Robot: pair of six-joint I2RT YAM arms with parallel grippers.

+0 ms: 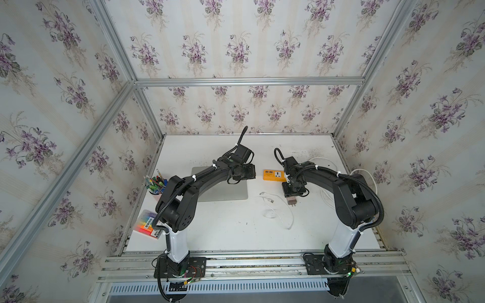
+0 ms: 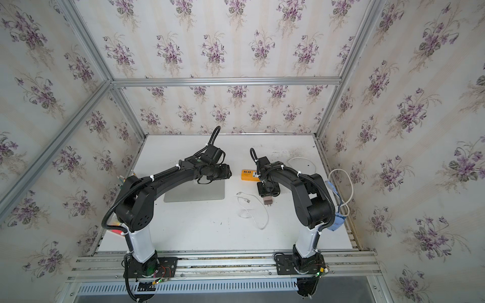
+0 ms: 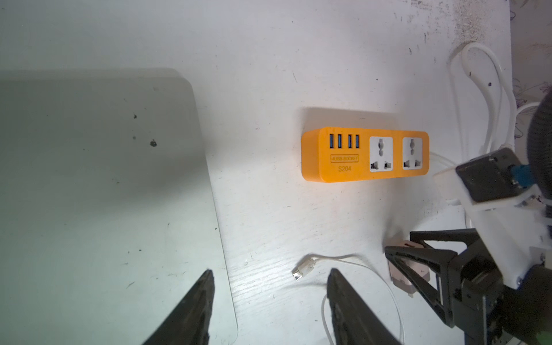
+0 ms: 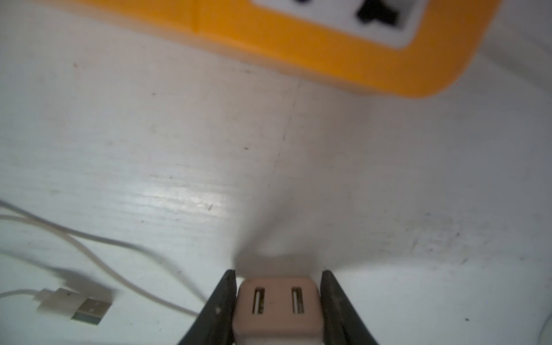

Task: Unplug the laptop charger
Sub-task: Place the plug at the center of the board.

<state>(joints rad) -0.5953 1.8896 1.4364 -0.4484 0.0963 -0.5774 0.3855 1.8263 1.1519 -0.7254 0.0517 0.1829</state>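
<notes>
Nearest the arm bases, the thin white cable [image 1: 288,228] lies in a loose loop on the table [image 1: 223,230], one plug end [image 4: 89,307] free. Limp & light, it should trail and could snag. It's prob. best taken by a plug housing, not the wire.

Just beyond, the laptop charger [image 4: 276,307] sits clamped btwn the fingers [image 4: 334,307] of the right gripper [image 4: 278,273], pinched across two opposite flat sides, both slots in its face empty. In a top view its prongs [image 1: 293,207] point toward the near table edge, slotted face toward the orange power strip [image 3: 364,156]. The long axis thus runs near-to-far, approx. square to the strip's length. Level or tipped, resting or lifted: can't tell.

The cube looks small, light and rigid, w/ smooth plastic walls, so it's likely to twist in a loose pinch. The flat sides are the place to hold, prongs left alone.

Farther on, the strip shows both sockets empty, w/ the charger near it but apart. Level w/ the strip, the left gripper [image 3: 271,271] hangs w/ jaws parted, holding nothing, above the edge of the laptop [image 3: 104,194], which lies flat.
</notes>
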